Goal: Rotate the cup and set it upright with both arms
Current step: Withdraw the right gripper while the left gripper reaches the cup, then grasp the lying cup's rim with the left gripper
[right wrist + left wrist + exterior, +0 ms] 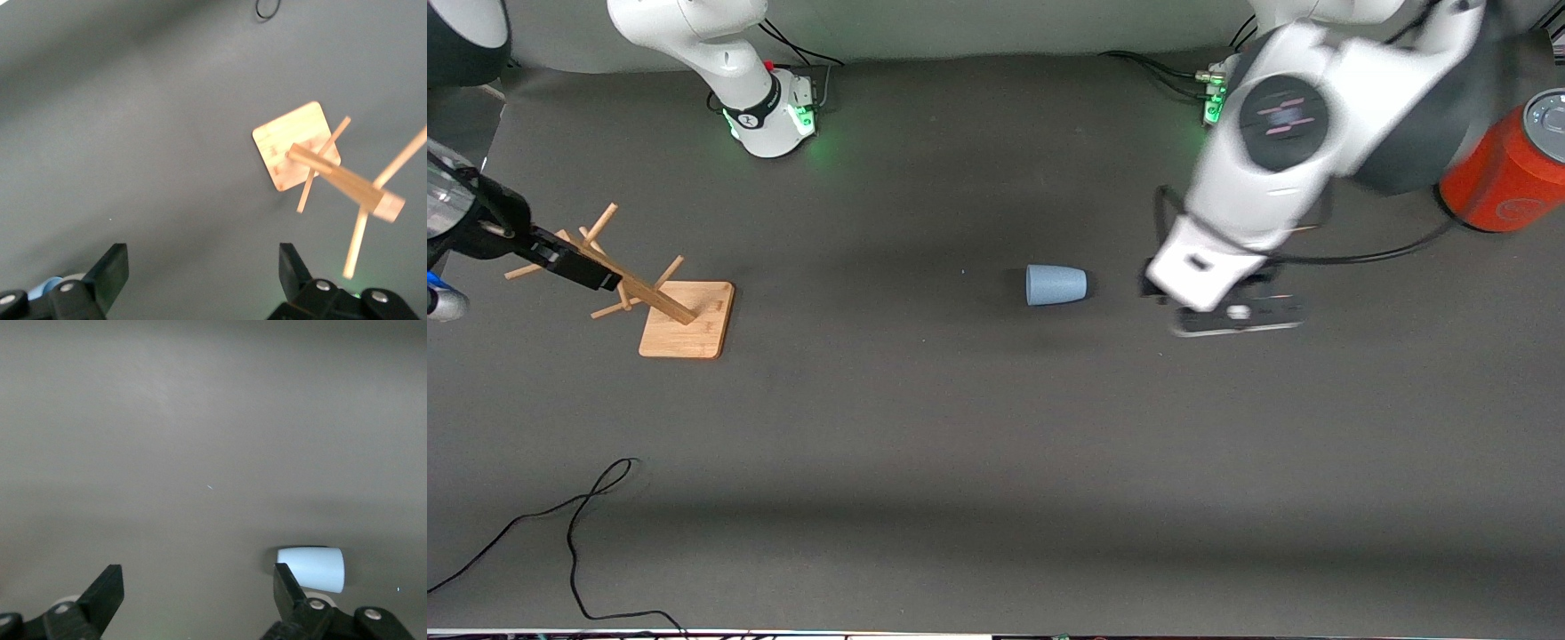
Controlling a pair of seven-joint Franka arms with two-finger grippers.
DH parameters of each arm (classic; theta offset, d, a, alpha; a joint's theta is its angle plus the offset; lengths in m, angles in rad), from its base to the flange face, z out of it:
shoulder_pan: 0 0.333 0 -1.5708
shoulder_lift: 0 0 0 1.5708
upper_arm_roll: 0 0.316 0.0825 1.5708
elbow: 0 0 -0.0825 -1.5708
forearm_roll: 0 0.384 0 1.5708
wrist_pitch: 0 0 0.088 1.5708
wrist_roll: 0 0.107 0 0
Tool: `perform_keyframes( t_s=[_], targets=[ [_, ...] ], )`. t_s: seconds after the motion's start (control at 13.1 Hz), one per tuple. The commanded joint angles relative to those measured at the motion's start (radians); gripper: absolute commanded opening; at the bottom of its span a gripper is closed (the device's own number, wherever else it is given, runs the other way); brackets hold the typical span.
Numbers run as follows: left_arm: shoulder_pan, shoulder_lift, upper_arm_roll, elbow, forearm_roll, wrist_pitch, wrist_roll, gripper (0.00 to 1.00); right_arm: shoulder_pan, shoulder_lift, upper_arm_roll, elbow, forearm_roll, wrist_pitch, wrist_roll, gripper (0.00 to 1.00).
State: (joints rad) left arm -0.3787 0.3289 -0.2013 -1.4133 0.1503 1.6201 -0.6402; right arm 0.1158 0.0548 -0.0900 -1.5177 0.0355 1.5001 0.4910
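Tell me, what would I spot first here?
Probably the cup, lying on its side alone mid-table. The open left gripper hangs beside it, toward the left arm's end. The open right gripper waits over the wooden rack at the right arm's end.

No legible text anywhere. Orange cylinder [1507,173] carries a faint round emblem, unreadable. Dark disc on the left arm [1282,120] shows pink streaks, too blurred to read. Cup [1056,285] is unmarked.
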Motion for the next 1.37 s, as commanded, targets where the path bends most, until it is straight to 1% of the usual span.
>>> perform_keyframes(
  t_s=[0.0, 0.15, 0.23, 0.38, 0.61, 0.76, 0.91, 0.99, 1.14, 1.3],
  targets=[
    [-0.098, 0.123, 0.016, 0.073, 0.06, 0.012, -0.053, 1.0, -0.106, -0.036, 0.088, -0.045, -0.003, 0.044, -0.193, 1.0],
    [-0.167, 0.214, 0.016, 0.097, 0.075, 0.091, -0.113, 1.0, -0.131, -0.035, 0.087, -0.045, -0.003, 0.078, -0.334, 1.0],
    [-0.195, 0.266, 0.016, 0.121, 0.081, 0.121, -0.157, 1.0, -0.131, -0.035, 0.085, -0.045, -0.003, 0.091, -0.371, 1.0],
    [-0.265, 0.359, 0.017, 0.177, 0.13, 0.133, -0.208, 1.0, -0.131, -0.032, 0.078, -0.042, -0.003, 0.1, -0.409, 1.0],
    [-0.334, 0.407, 0.019, 0.175, 0.176, 0.123, -0.219, 1.0, -0.131, -0.027, 0.056, -0.042, -0.003, 0.13, -0.483, 1.0],
    [-0.377, 0.426, 0.017, 0.16, 0.244, 0.115, -0.184, 1.0, -0.13, -0.027, 0.056, -0.044, -0.003, 0.131, -0.485, 1.0],
    [-0.437, 0.473, 0.02, 0.154, 0.305, 0.089, -0.133, 1.0, -0.127, -0.029, 0.055, -0.044, -0.003, 0.124, -0.483, 1.0],
    [-0.449, 0.505, 0.019, 0.155, 0.349, 0.069, -0.115, 0.99, -0.114, -0.03, 0.04, -0.044, -0.003, 0.123, -0.483, 1.0],
    [-0.474, 0.538, 0.017, 0.155, 0.362, 0.057, -0.083, 0.99, -0.093, -0.03, 0.023, -0.044, -0.003, 0.123, -0.483, 1.0],
    [-0.493, 0.55, 0.019, 0.154, 0.367, 0.017, 0.026, 0.99, -0.093, -0.03, 0.022, -0.044, -0.003, 0.123, -0.483, 1.0]
  ],
)
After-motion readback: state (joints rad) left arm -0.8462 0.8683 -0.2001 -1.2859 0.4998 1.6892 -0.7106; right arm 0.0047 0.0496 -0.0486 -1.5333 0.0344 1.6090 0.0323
